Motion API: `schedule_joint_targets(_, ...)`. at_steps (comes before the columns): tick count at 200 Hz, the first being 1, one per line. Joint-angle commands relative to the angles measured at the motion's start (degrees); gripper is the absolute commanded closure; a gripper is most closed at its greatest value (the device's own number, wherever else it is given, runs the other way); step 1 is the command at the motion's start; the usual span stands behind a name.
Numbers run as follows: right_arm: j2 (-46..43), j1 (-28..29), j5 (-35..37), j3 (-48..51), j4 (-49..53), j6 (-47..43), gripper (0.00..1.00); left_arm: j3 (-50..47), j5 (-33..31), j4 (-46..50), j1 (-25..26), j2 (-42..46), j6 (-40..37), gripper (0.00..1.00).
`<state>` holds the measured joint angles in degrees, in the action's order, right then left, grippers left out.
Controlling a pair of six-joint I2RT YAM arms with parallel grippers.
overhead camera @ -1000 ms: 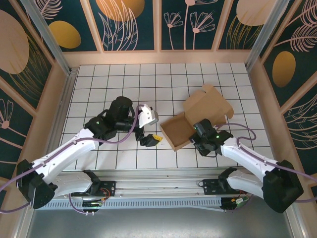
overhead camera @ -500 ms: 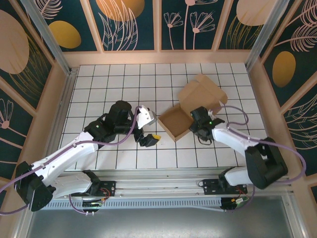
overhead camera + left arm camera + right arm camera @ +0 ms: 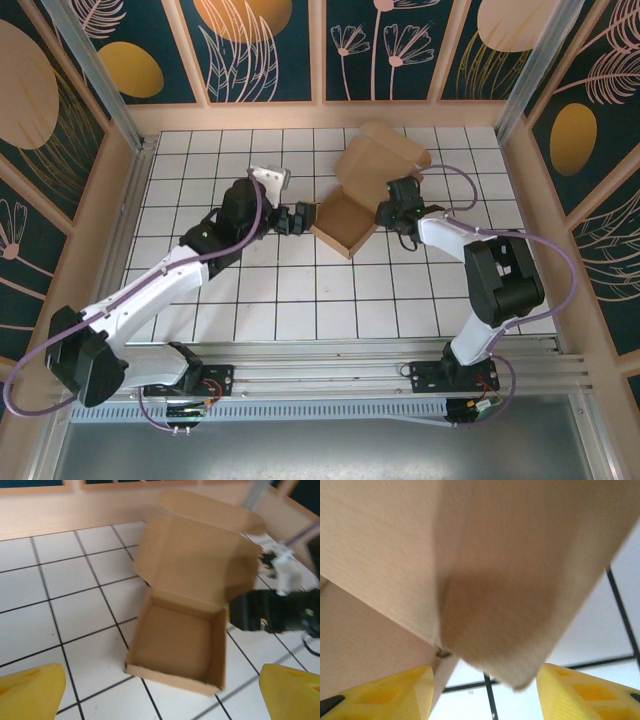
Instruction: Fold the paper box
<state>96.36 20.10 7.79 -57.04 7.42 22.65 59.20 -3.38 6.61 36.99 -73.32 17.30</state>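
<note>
Top: open box on table, far of centre, lid raised on far-right side. Left claw just left of tray, right claw at its right wall.
Left wrist: fingers spread wide, tray just beyond.
Right wrist: about half open, cardboard corner between; contact unclear.

The paper box sits toward the back of the bench, with the left end effector just left of it and the right end effector just right.

The paper box rests on the gridded table.
</note>
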Motion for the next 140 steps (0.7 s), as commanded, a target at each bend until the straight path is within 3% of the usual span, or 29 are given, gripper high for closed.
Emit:
schedule_joint_targets(1,-5.00,-4.00,-6.43,-4.23,-1.33,-10.27,0.38,1.50,2.89,-0.04,-3.98,-1.79,8.16,0.01)
schedule_joint_targets(36,-6.40,-16.72,-26.53,-13.06,3.87,-13.37,0.22,7.22,20.92,-4.27,-10.13,-12.22,5.58,0.03)
schedule_joint_targets(64,-1.75,-23.88,-39.99,-17.04,5.64,-8.00,0.14,23.68,32.32,0.13,-12.69,-28.64,-0.90,0.03)
schedule_joint_targets(89,1.22,-24.10,-42.94,-16.56,2.70,-6.69,0.13,41.03,35.87,5.46,-15.01,-43.16,-4.88,0.02)
schedule_joint_targets(112,4.15,-23.74,-45.03,-16.59,0.09,-5.60,0.16,57.19,43.22,9.46,-16.51,-55.81,-7.63,0.02)
schedule_joint_targets(140,8.38,-23.51,-41.41,-18.40,2.18,-8.50,0.26,79.42,53.64,15.83,-16.69,-71.10,-9.73,0.01)
